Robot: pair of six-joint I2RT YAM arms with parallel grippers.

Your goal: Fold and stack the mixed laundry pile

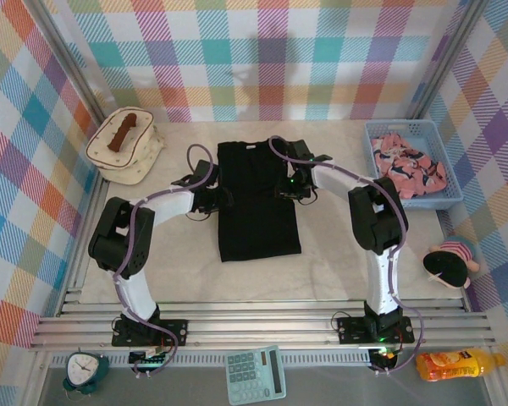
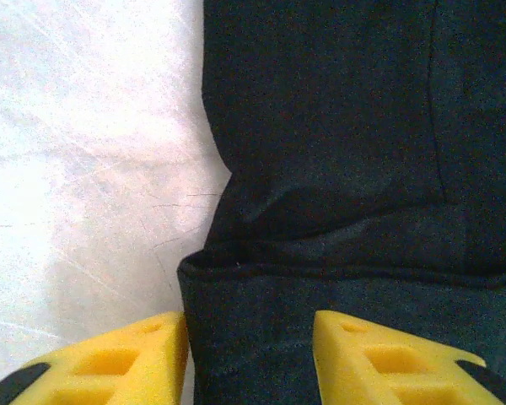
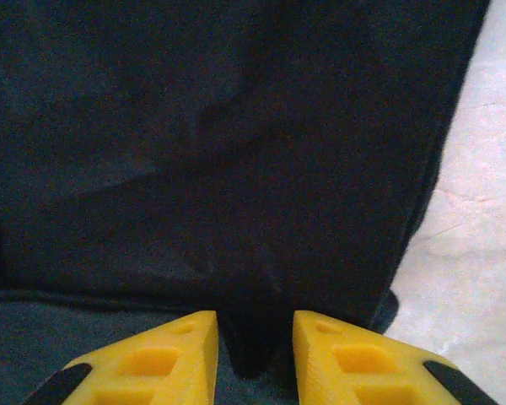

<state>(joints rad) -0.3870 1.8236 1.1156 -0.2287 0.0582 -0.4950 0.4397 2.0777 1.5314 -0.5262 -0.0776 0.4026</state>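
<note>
- The black shirt (image 1: 260, 211) lies flat in the middle of the tabletop (image 1: 339, 254), folded into a long narrow rectangle with its collar at the far end.
- The left tool (image 1: 210, 194) sits at the shirt's left edge, about halfway along it.
- From the left wrist, that tool (image 2: 249, 359) is spread wide. One yellow finger is over the pale tabletop (image 2: 84, 169) and the other over the cloth, with the shirt's (image 2: 337, 126) edge and a folded seam lying between them, not clamped.
- The right tool (image 1: 291, 188) is at the opposite edge, level with the left one.
- From the right wrist, its fingers (image 3: 255, 359) stand close together with a dark ridge of the shirt (image 3: 194, 126) between them, not yet pinched. Creases run toward the gap, and bare tabletop (image 3: 481, 211) shows at the right.
- The pink garment (image 1: 406, 165) lies crumpled in the light-blue basket (image 1: 453, 199) at the far right, well apart from both arms.
- A cream quilted bag (image 1: 125, 150) rests at the far left corner.
</note>
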